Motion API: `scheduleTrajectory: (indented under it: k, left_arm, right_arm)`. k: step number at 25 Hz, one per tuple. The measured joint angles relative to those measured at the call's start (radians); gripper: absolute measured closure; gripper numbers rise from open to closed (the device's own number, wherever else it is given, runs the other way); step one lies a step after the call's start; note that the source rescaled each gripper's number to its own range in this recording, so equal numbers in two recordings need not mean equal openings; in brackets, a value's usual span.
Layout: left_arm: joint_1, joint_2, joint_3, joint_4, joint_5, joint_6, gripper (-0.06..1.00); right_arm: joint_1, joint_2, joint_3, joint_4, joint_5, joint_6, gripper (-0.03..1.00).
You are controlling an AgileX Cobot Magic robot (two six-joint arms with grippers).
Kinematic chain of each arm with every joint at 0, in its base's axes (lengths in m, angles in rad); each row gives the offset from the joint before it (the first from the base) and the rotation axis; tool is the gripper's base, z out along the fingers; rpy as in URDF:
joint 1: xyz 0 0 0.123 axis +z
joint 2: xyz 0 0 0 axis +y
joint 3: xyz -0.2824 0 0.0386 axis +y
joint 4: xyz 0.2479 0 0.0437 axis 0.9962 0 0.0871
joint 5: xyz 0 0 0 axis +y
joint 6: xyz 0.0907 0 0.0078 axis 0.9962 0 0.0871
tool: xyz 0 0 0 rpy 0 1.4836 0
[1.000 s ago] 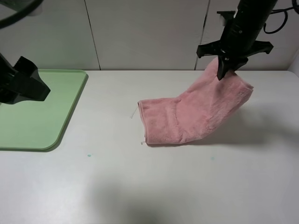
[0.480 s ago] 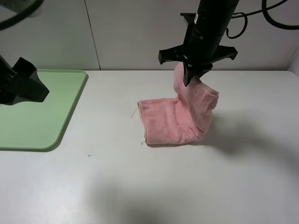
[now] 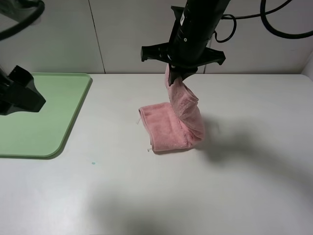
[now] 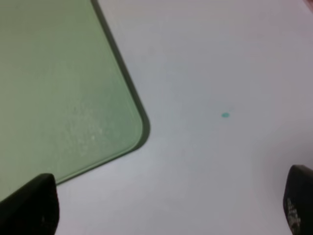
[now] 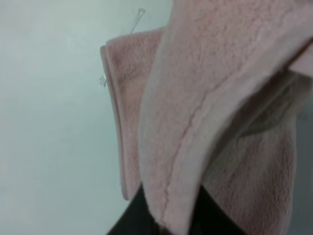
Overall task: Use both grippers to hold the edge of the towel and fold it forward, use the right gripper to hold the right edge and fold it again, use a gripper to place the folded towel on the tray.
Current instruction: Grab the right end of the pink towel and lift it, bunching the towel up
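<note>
The pink towel [image 3: 164, 128] lies folded mid-table, its left half flat on the surface. My right gripper [image 3: 176, 77] is shut on the towel's right edge and holds it up above the flat half, so the cloth bends over itself. The right wrist view shows the lifted towel [image 5: 205, 88] with its stitched hem [image 5: 182, 142] hanging over the flat layer, and a dark finger [image 5: 129, 223] pinching it. My left gripper [image 3: 29, 95] hovers open over the pale green tray [image 3: 49, 132] at the left. In the left wrist view its fingertips [image 4: 29, 205] stand wide apart above the tray [image 4: 58, 88] corner.
The white table [image 3: 156, 196] has a small green speck [image 3: 93, 163] near the tray corner, seen as the speck [image 4: 225, 115] in the left wrist view. A white panelled wall [image 3: 122, 34] stands behind. Black cables [image 3: 274, 24] loop at the upper right.
My right gripper has carried the towel's lifted right edge leftward over the flat half, so the fold has tightened. The left gripper has hardly moved.
</note>
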Motion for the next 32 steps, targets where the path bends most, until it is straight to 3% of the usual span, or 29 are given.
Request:
scheduleTrajectory:
  k: [29,32]
  left_arm:
    - [0.0,0.0,0.0,0.0,0.014,0.027,0.04]
    - [0.0,0.0,0.0,0.0,0.015,0.027,0.04]
  right_arm:
    - [0.047,0.165,0.005,0.008,-0.087,0.001,0.9]
    - [0.047,0.165,0.005,0.008,-0.091,0.001,0.81]
